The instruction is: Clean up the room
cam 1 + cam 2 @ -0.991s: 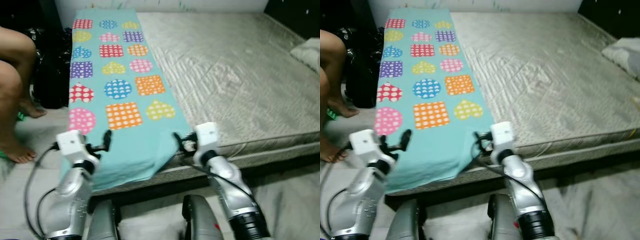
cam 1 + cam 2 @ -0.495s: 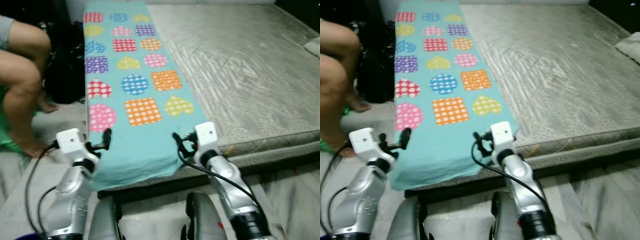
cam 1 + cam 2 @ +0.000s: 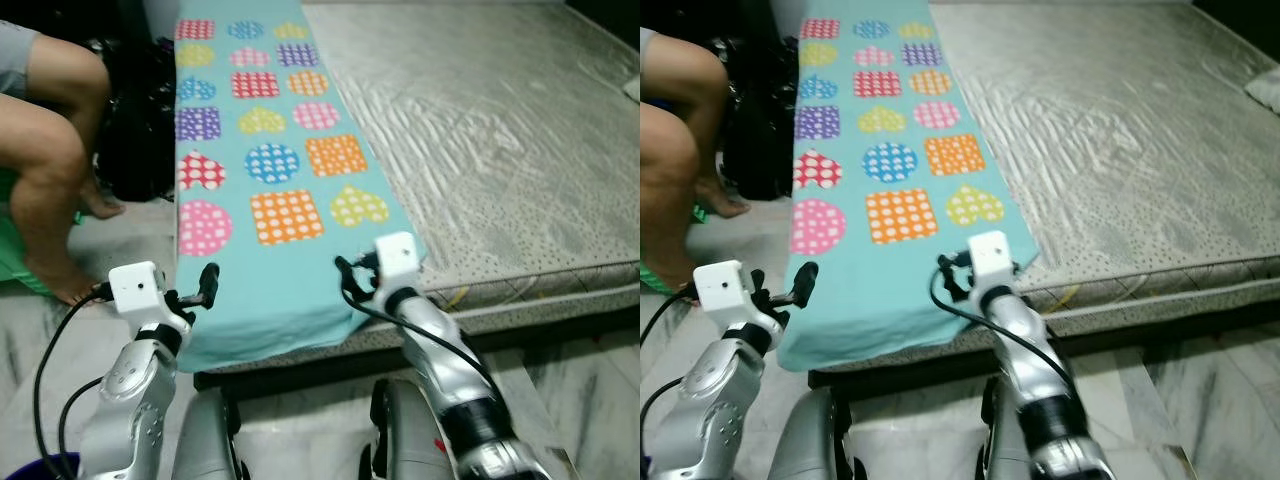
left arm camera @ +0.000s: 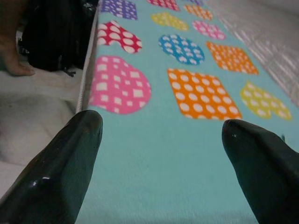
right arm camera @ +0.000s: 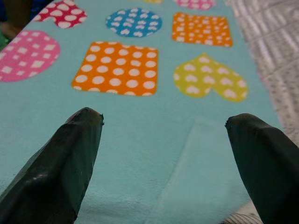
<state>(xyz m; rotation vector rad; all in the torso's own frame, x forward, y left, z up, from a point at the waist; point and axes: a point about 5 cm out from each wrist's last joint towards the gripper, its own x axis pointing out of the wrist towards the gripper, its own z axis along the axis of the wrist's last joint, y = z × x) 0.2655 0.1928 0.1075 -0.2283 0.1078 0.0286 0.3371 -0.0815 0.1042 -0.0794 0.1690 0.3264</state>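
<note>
While both arms are reaching forward low in the frame, the turquoise blanket (image 3: 270, 180) is lying as a long strip along the left side of the mattress (image 3: 500, 130), running from the top of the frame down to the lower centre, where its near end is hanging over the mattress edge. Coloured dotted hearts, circles and squares are covering its upper part; the near end is plain turquoise.

Left gripper (image 3: 207, 285) is sitting at the lower left, just at the blanket's near left corner, fingers spread wide, holding nothing. In its wrist view the two black fingers (image 4: 65, 168) are framing the blanket with open cloth between them, a pink dotted shape just ahead.

Right gripper (image 3: 345, 278) is sitting at lower centre, over the blanket's near right corner, fingers also spread apart and empty. In its wrist view the fingers (image 5: 70, 158) are hovering over plain turquoise cloth, with an orange square and a yellow heart beyond.

A person's bare leg (image 3: 50, 170) is showing at the upper left, beside a black bag (image 3: 140, 130) on the floor next to the mattress.
</note>
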